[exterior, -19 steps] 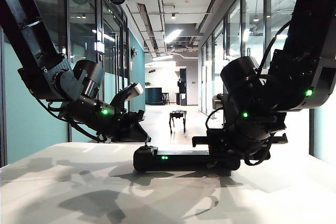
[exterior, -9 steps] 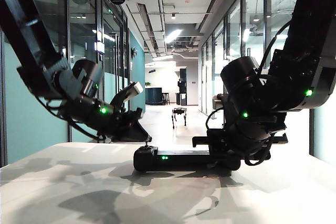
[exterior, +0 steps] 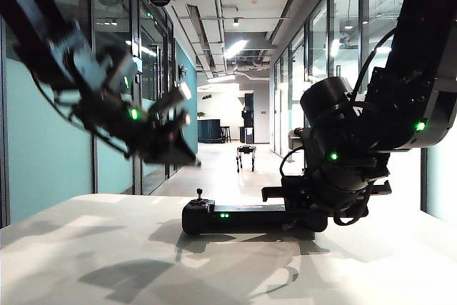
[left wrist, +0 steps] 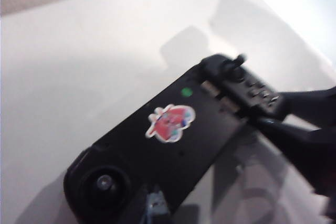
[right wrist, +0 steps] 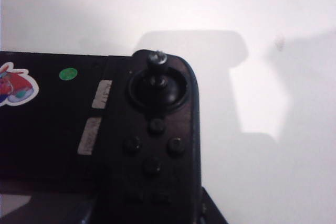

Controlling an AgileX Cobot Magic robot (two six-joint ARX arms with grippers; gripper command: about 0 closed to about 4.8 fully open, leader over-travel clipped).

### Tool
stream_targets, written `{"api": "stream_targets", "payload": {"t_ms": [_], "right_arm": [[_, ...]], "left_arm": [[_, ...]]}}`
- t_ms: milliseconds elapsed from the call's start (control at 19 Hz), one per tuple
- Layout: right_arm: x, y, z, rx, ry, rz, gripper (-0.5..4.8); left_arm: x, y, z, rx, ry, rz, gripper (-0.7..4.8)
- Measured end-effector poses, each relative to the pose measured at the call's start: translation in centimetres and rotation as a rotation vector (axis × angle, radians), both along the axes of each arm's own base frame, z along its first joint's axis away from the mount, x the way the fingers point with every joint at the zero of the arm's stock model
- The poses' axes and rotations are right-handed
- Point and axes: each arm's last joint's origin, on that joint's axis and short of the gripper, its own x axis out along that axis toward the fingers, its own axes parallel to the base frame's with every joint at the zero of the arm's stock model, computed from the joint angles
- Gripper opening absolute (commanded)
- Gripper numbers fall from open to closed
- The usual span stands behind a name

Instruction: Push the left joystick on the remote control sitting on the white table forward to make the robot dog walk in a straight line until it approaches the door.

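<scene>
My left end effector (exterior: 187, 156), shut and empty, has lifted off the left joystick (exterior: 199, 194) toward ten o'clock; my right end effector (exterior: 285, 194) steadies the remote control (exterior: 235, 217) on the bench (exterior: 107, 248), so the distant robot dog (exterior: 245, 156) likely stops.

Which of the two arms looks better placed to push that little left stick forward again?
Left. The left gripper hangs just above the left joystick, while the right gripper sits low at the remote control's other end.

1. The remote control (exterior: 246, 217) lies on the desk (exterior: 107, 255), centre of the frame.
2. The left joystick (exterior: 199, 194) stands at its left end.
3. The left pincer (exterior: 187, 158) hangs above-left of the joystick, apart.
4. The right pincer (exterior: 300, 216) sits at the remote's right end.
5. The robot dog (exterior: 245, 156) stands behind, down the corridor.
</scene>
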Motion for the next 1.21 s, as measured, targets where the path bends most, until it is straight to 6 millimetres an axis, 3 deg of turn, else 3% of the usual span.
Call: {"api": "stream_targets", "payload": {"t_ms": [158,422,686,791,844,1002,1213], "right_arm": [[0.0,0.0,0.0,-0.012,0.0,0.027,3.18],[-0.1,0.0,0.3,-0.022,0.014,0.03,3.18],[-0.4,-0.2,3.2,-0.024,0.004,0.034,3.06],[-0.8,-0.3,4.9,-0.033,0.001,0.042,0.47],[-1.0,-0.3,5.7,-0.033,-0.002,0.043,-0.12],[-1.5,-0.6,7.7,-0.033,-0.014,0.043,-0.06],[-3.6,-1.7,9.5,-0.017,-0.048,0.043,-0.06]], "left_arm": [[-0.8,0.3,2.6,0.007,-0.011,0.012,-0.05],[-2.7,1.1,7.4,0.06,-0.039,0.126,-0.05],[-4.1,1.7,11.2,0.054,-0.105,0.227,-0.05],[-4.9,2.0,12.3,0.082,-0.118,0.285,-0.06],[-5.3,2.2,12.6,0.084,-0.127,0.302,-0.05],[-6.6,2.7,12.3,0.106,-0.123,0.35,-0.05],[-10.0,3.8,12.0,0.09,-0.157,0.432,-0.05]]}}
